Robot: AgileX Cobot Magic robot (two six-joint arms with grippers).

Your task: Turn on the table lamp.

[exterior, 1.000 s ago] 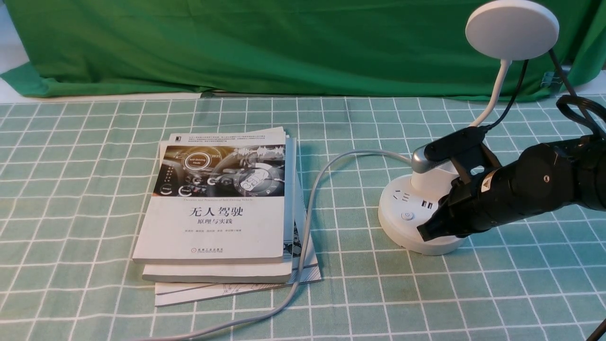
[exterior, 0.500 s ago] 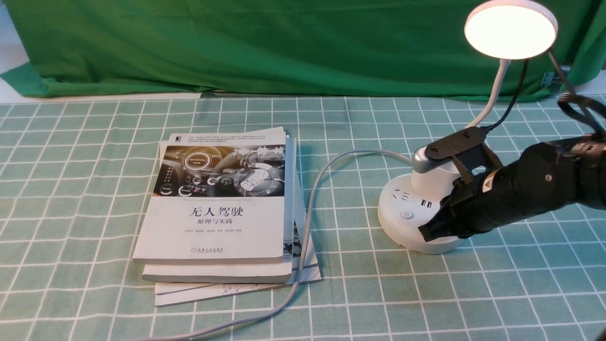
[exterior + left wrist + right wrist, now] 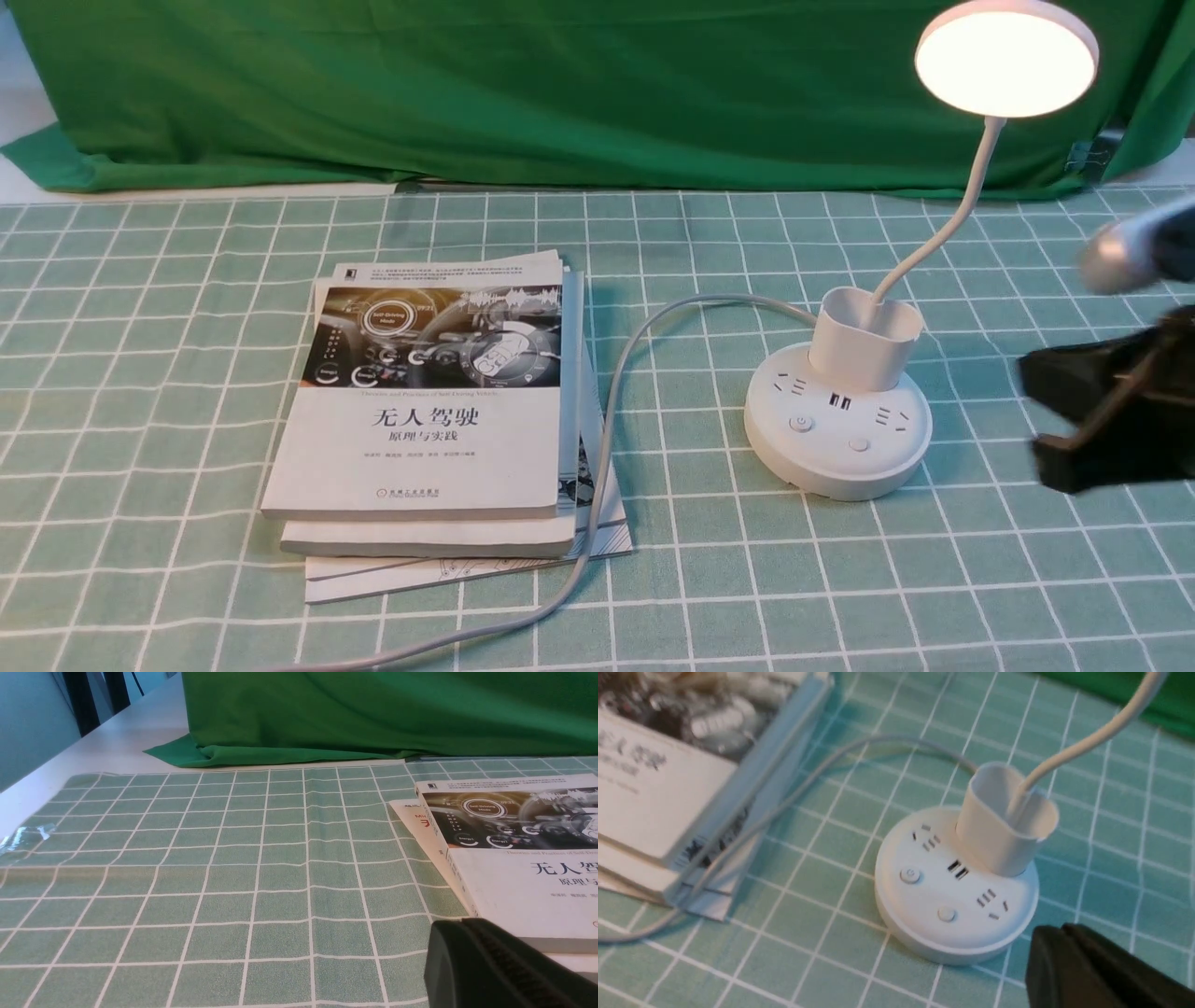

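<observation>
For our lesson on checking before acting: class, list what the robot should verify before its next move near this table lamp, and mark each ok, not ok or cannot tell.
1. Lamp head lit: ok.
2. Right gripper apart from the lamp base: ok.
3. Right gripper shut and empty: ok.
4. Power cord free of the right gripper: ok.
5. Left gripper clear of the books: cannot tell.

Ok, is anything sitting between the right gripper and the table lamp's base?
Nothing visible. Only bare tablecloth lies between the right gripper and the table lamp base; the books and grey cable are on the base's other side.
</observation>
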